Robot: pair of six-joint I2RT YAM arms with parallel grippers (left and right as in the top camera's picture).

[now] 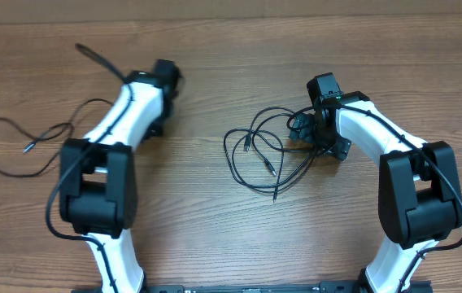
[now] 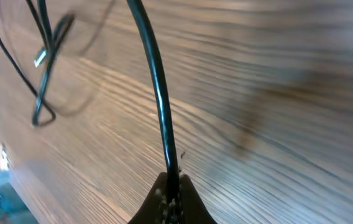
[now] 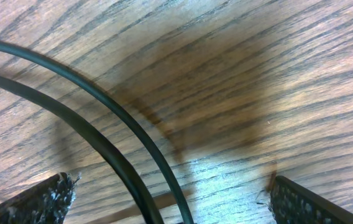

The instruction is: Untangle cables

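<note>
A loose tangle of thin black cables (image 1: 257,155) lies at the table's middle, with several plug ends pointing down and right. My right gripper (image 1: 302,127) is at the tangle's right edge. In the right wrist view it is open (image 3: 170,196) and low over the wood, with two cable strands (image 3: 111,152) running between the jaws. Another black cable (image 1: 28,149) lies in a wide loop at far left. My left gripper (image 1: 130,80) is shut on this cable (image 2: 161,106), which rises from the jaws (image 2: 171,186). Its silvery plug (image 2: 40,59) shows at top left.
The wooden table (image 1: 215,236) carries only the cables and both arms. The held cable's free end (image 1: 93,57) sticks out to the upper left. Thicker black arm wires run along each white arm.
</note>
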